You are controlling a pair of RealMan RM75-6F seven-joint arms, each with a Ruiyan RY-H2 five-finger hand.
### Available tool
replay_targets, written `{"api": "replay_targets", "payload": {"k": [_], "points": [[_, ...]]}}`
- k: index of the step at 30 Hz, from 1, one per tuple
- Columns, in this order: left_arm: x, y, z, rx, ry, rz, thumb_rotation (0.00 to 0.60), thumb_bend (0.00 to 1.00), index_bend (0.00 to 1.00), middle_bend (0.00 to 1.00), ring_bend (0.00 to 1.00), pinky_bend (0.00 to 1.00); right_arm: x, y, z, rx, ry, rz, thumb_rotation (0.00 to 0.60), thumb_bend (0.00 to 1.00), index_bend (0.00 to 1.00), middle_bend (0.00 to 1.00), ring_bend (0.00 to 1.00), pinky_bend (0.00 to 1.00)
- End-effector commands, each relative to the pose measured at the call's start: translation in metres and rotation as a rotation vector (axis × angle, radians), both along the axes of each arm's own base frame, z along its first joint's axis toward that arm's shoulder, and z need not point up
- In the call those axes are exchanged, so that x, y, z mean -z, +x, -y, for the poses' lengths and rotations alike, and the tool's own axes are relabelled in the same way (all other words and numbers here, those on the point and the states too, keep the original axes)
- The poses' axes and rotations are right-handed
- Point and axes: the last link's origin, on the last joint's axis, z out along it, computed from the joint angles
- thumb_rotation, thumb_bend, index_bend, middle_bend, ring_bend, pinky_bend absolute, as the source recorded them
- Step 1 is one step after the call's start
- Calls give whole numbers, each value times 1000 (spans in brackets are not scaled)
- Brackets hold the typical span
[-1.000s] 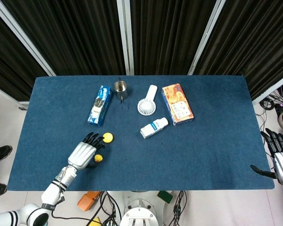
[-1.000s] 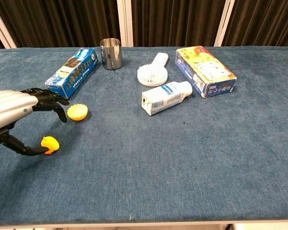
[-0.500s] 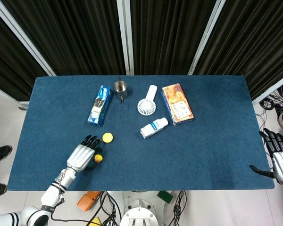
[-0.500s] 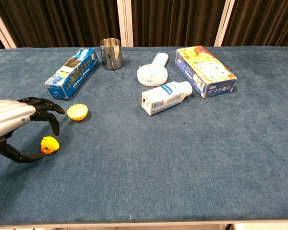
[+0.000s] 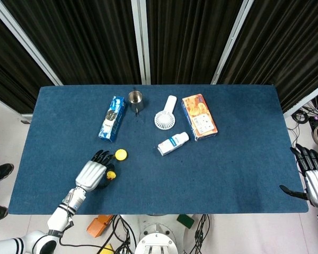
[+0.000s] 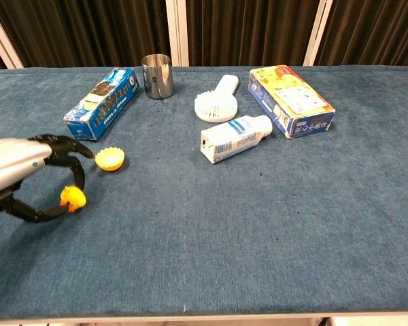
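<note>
The small yellow rubber duck [image 6: 72, 197] sat near the table's [image 6: 258, 258] front-left corner, pinched between the thumb and curled fingers [image 6: 73, 175] of the left hand [image 6: 24, 180], seemingly just off the cloth. A yellow cap [image 6: 110, 159] lay just beyond it, and a blue biscuit box [image 6: 102, 102] farther back. The right hand [image 5: 314, 179] hung off the table's right edge, fingers spread, holding nothing. A steel cup [image 6: 157, 76], white handheld fan [image 6: 216, 102], small white bottle [image 6: 234, 138] and orange-topped box [image 6: 290, 100] lay toward the back edge.

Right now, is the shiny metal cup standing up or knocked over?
Standing up. The metal cup rests on its base near the table's far edge, its round open mouth facing up in both views.
</note>
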Motion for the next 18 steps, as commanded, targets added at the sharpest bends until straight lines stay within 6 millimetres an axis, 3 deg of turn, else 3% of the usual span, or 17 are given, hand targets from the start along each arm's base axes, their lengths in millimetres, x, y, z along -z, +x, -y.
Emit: {"api": "replay_targets", "payload": {"k": [1,6,12,18], "points": [[-6,4,-7,3,26,20,600,426,491,133,52,0,0,0,0,-1,-1,-1,600,141,0,12,0,47],[-13,22,-32,13,75,77,600,421,491,133,52,0,0,2,2,-7,3,-2,600,141,0,12,0,47],[-5,42,-54,52,80,72,600,413,491,133,47,0,0,1,1,-1,1,-3,600,141,0,12,0,47],[6,45,-64,55,75,25,600,394,491,93,0,0,-1,-3,-2,13,-4,0,600,141,0,12,0,47]]}}
